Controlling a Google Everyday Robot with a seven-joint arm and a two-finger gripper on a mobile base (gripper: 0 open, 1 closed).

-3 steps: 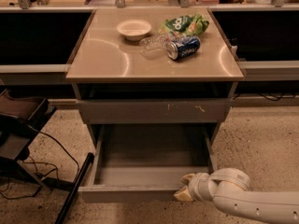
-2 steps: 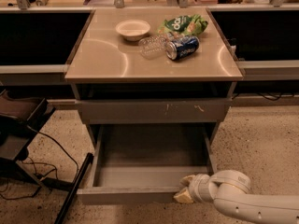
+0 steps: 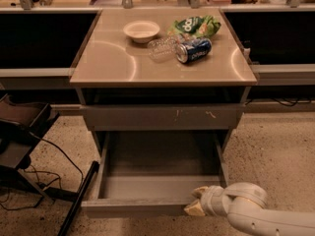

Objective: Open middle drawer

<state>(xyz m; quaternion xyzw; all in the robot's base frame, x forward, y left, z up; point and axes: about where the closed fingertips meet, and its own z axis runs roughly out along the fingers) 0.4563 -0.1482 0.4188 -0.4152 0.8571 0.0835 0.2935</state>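
**Inspection: middle drawer standing open, tool at its front right corner**

1. The tan-topped grey metal desk [image 3: 108,58] is standing at the centre of the camera view, on a speckled stone floor [image 3: 275,151].
2. The wide, shallow grey middle drawer [image 3: 133,208] is sitting pulled well out towards the camera, below the rest of the desk. Its plain flat front is showing no handle, and its grey tray floor is lying bare to view.
3. Above it, the larger grey drawer front with pale chipped scratch marks [image 3: 162,117] is sitting flush and closed.
4. My pale, cream-tipped tool [image 3: 196,200] is resting at the right end of the open drawer's front, touching or just beside the front edge. It is shut, but I cannot tell whether it is gripping the front.
5. My white rounded arm [image 3: 261,215] is reaching in from the lower right corner.
6. On the desk top, towards the rear:
   - a shallow cream bowl [image 3: 141,31] is sitting upright;
   - a green crinkled snack bag [image 3: 197,26] is lying to its right;
   - a blue drinks can [image 3: 193,50] is lying on its side just in front of the bag;
   - a clear plastic bottle [image 3: 162,48] is lying beside the can, on its left.
7. Black cables [image 3: 54,149] are trailing across the floor to the left of the desk.
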